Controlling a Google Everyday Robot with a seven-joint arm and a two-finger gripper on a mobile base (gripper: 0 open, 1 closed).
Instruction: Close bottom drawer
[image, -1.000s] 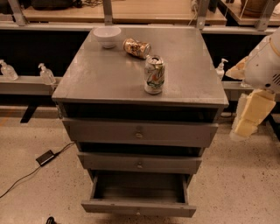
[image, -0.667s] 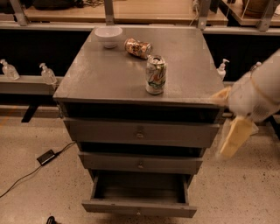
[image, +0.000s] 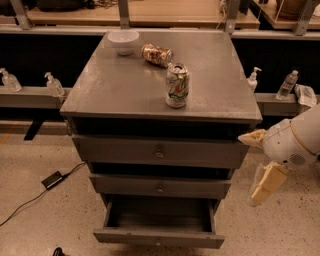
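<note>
In the camera view you face a grey painted cabinet with a flat, scuffed top and three drawers. The bottom drawer, lowest in the cabinet, stands pulled well out, its boxy inside dark. Its front sits just above the lower edge of the view, and you can barely make out its small round knob. The two drawers above it sit slightly out, with a dark gap over each.

The gripper hangs just off the cabinet's right side, level with the middle drawer, touching nothing. Its two cream, blocky fingers are spread wide, gripping nothing; the white arm behind them is cut off.

On the cabinet's top an upright can stands near the front edge. A crumpled can lies on its side beside a round white bowl at the back.
</note>
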